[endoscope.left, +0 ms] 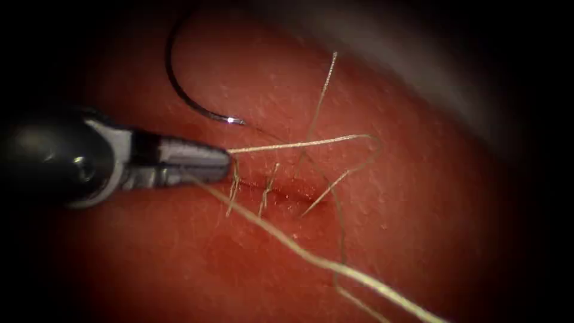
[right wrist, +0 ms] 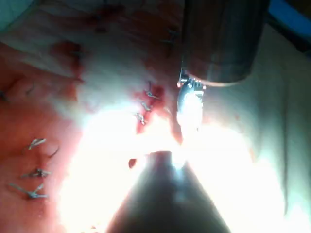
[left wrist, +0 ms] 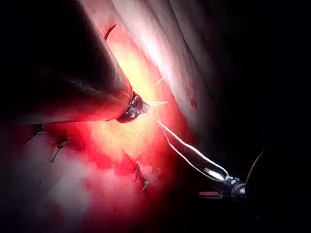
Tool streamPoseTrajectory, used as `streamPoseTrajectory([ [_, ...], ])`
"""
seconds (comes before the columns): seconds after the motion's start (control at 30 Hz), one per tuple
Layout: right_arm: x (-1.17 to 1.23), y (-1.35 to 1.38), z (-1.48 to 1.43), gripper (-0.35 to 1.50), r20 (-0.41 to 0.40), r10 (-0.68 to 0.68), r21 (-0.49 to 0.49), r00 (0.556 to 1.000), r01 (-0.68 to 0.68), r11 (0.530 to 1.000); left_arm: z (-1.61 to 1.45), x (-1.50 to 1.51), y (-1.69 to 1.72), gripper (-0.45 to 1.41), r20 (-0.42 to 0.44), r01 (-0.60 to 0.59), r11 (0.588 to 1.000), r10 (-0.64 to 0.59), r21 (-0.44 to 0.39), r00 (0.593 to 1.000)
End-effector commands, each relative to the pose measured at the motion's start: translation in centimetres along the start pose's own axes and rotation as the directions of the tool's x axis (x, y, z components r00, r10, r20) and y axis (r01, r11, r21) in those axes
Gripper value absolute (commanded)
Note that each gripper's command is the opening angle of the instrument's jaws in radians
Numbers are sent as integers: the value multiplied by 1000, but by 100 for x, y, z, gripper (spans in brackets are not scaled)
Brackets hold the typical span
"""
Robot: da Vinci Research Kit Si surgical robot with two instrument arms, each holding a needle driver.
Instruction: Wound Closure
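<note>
Left tool (endoscope.left: 224, 164) enters from frame left, jaws closed on thread (endoscope.left: 311, 257) just left of cut (endoscope.left: 281, 192). Right tool (right wrist: 189, 104): jaw state cannot be determined. Needle (endoscope.left: 179, 84) lies free on tissue (endoscope.left: 418, 209), upper left of frame, thread end near left tool, not embedded. Thread runs toward lower right; cut ends (endoscope.left: 266, 190) at cut.

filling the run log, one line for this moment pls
left tool: shut on pale thread | dark curved needle: free, lying on red tissue | right tool: unseen
</note>
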Motion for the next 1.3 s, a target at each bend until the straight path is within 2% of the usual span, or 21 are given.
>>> streamPoseTrajectory([
  [0.03, 25, 37, 5, 148, 55, -49, -118, 997, 55, 991, 3, 5, 2, -35, -5, -5, 1000, 5, 2, 1000],
  [0.07, 25, 37, 5, 148, 55, -49, -118, 997, 55, 991, 3, 5, 2, -35, -5, -5, 1000, 5, 2, 1000],
  [0.1, 34, 57, 6, 148, 42, -36, -110, 998, 41, 993, 2, 9, 1, -35, -5, -7, 1000, 7, 1, 1000],
  [0.17, 41, 70, 10, 148, 14, -23, -65, 1000, 24, 998, 1, 12, 0, -35, -5, -11, 1000, 11, 0, 1000],
  [0.2, 49, 79, 21, 148, -34, 7, 2, 999, -7, 1000, 0, 13, -1, -35, -5, -9, 1000, 9, 0, 1000],
  [0.3, 61, 77, 46, 148, -113, 89, 137, 990, -73, 988, 1, 11, -2, -35, -6, -10, 1000, 10, 0, 1000],
  [0.37, 86, 68, 77, 148, -185, 144, 299, 972, -84, 951, -1, 3, -3, -35, -4, -15, 1000, 15, 2, 1000],
  [0.43, 91, 65, 82, 148, -210, 146, 339, 967, -68, 938, -2, 2, -3, -35, -4, -16, 1000, 16, 1, 1000],
  [0.47, 98, 62, 87, 148, -289, 162, 426, 944, -25, 904, -5, -2, -5, -35, -2, -17, 1000, 17, 2, 1000],
  [0.53, 97, 61, 87, 148, -316, 157, 453, 936, 4, 892, -6, -4, -6, -35, 0, -18, 1000, 18, 3, 1000],
  [0.57, 85, 60, 80, 148, -340, 143, 521, 929, 60, 852, -11, -10, -9, -35, -2, -21, 1000, 21, 1, 1000],
  [0.6, 79, 60, 77, 148, -342, 141, 533, 929, 68, 844, -13, -12, -10, -35, -3, -22, 1000, 22, 0, 1000],
  [0.63, 79, 60, 77, 148, -342, 141, 533, 929, 68, 844, -13, -12, -10, -35, -3, -22, 1000, 22, 0, 1000],
  [0.7, 63, 64, 68, 148, -344, 126, 540, 930, 86, 838, -19, -17, -11, -35, -8, -31, 1000, 31, -5, 999],
  [0.73, 46, 73, 57, 148, -344, 110, 529, 933, 96, 843, -25, -21, -10, -35, -12, -40, 999, 40, -9, 999],
  [0.77, 46, 73, 57, 148, -344, 110, 529, 933, 96, 843, -25, -21, -10, -35, -12, -40, 999, 40, -9, 999],
  [0.8, 23, 86, 44, 148, -320, 82, 503, 944, 96, 859, -33, -25, -6, -35, -16, -50, 999, 50, -12, 999],
  [0.87, 14, 96, 41, 148, -273, 66, 485, 960, 78, 871, -35, -26, -2, -35, -16, -58, 998, 58, -12, 998],
  [1.07, 8, 146, 60, 146, -220, 126, 314, 967, -52, 948, -35, -22, 12, -35, -39, -86, 996, 85, -22, 996],
  [1.1, 7, 156, 70, 135, -205, 141, 285, 969, -79, 955, -35, -15, 12, -35, -40, -87, 996, 86, -23, 995],
  [1.3, 20, 183, 111, 109, -124, 277, 188, 953, -251, 950, -34, 15, 8, -35, -36, -63, 998, 62, -24, 997],
])
